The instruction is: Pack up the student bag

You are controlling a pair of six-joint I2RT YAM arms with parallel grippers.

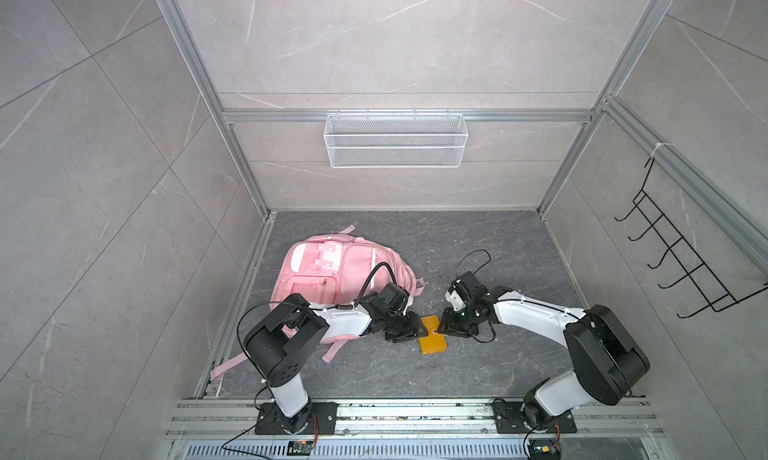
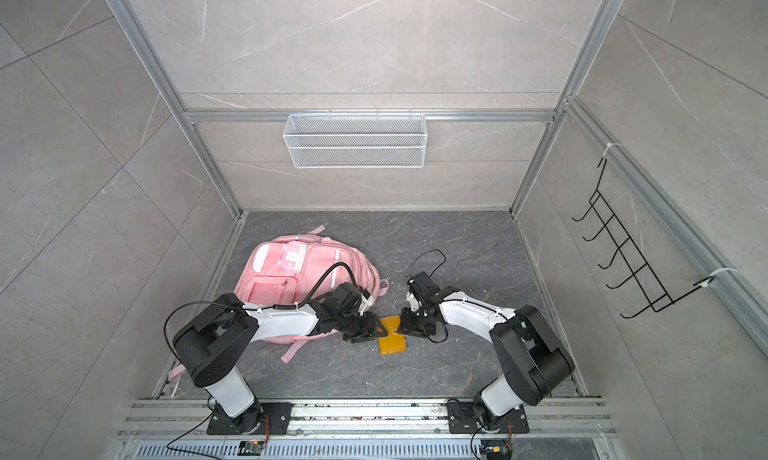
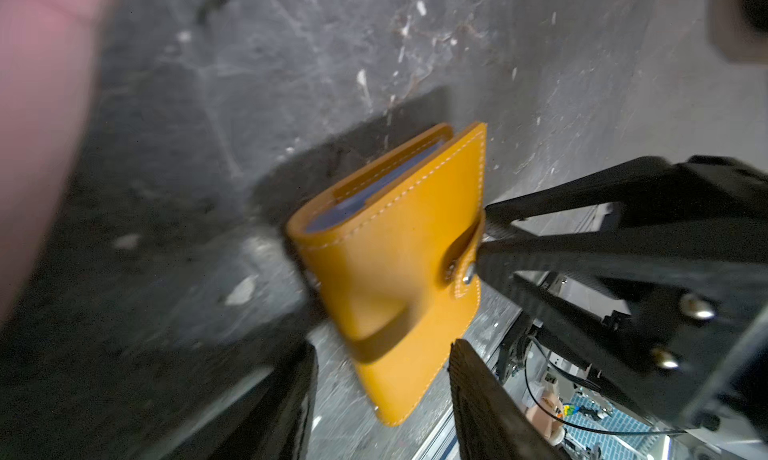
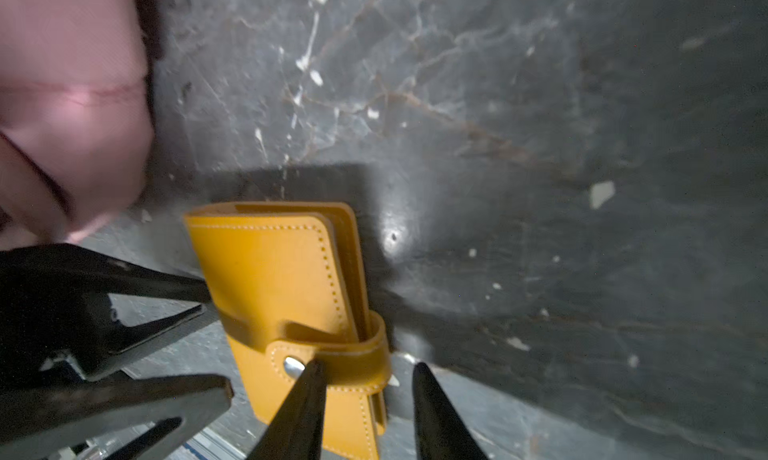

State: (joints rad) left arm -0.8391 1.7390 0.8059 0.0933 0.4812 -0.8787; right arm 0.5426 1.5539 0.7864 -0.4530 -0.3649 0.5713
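The student bag [image 1: 332,271] [image 2: 291,266] lies flat on the dark floor at the left, pockets up, partly under my left arm. Its pink fabric also shows in the wrist views [image 3: 41,125] [image 4: 70,104]. A yellow snap wallet [image 1: 433,341] [image 2: 392,341] [image 3: 395,271] [image 4: 274,279] lies right of it, between both grippers. My left gripper [image 1: 409,333] [image 3: 382,345] is open, its fingers either side of one wallet corner without touching. My right gripper [image 1: 442,327] [image 4: 369,366] is open round the strap edge: one finger over the snap, a sliver of floor beside the other.
A white wire basket [image 1: 395,140] hangs on the back wall. A black hook rack [image 1: 685,254] hangs on the right wall. Aluminium rails [image 1: 415,416] run along the front, where both arm bases stand. A pink strap [image 1: 226,364] trails toward the left rail.
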